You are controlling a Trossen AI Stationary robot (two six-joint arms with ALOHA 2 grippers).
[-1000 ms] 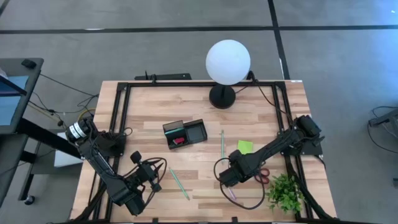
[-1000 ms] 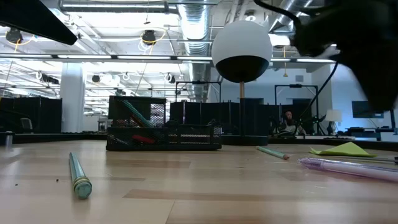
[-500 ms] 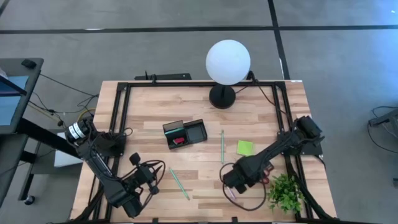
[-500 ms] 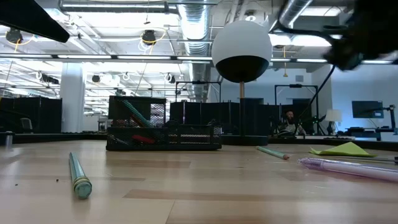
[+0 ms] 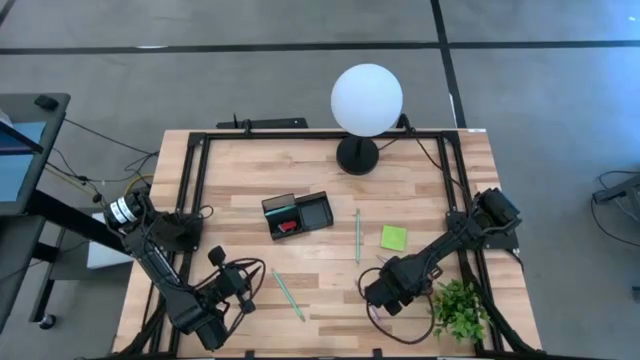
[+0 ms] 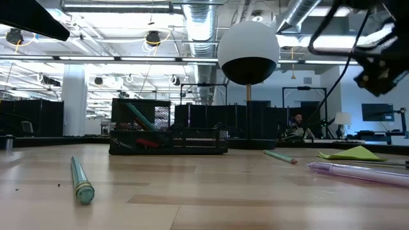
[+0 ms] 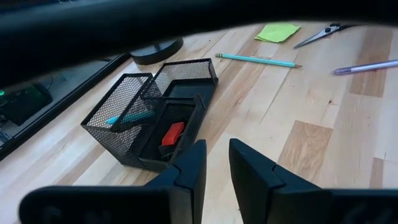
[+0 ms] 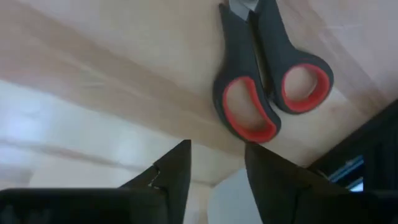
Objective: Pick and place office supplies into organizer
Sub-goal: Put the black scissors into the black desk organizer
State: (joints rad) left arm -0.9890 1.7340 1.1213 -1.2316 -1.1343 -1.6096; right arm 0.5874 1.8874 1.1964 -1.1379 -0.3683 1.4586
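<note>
Scissors (image 8: 268, 78) just ahead of right gripper (image 8: 217, 165); fingers (image 8: 177, 168) parted, holding nothing. Red handle loops nearest fingers, blades pointing away, long axis roughly in line with gripper's reach. High view: right gripper (image 5: 383, 292) lower right of frame, beside plant (image 5: 459, 309); scissors hidden under arm. Left gripper (image 5: 222, 297) lower left, far off, fingers (image 7: 189, 171) slightly apart, empty. Organizer (image 5: 297, 214) centre of worktop (image 5: 260, 170), up-left of right gripper.

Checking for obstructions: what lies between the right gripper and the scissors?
Only bare wood. In the right wrist view, the right gripper hangs open short of the scissors, nothing between them.
</note>
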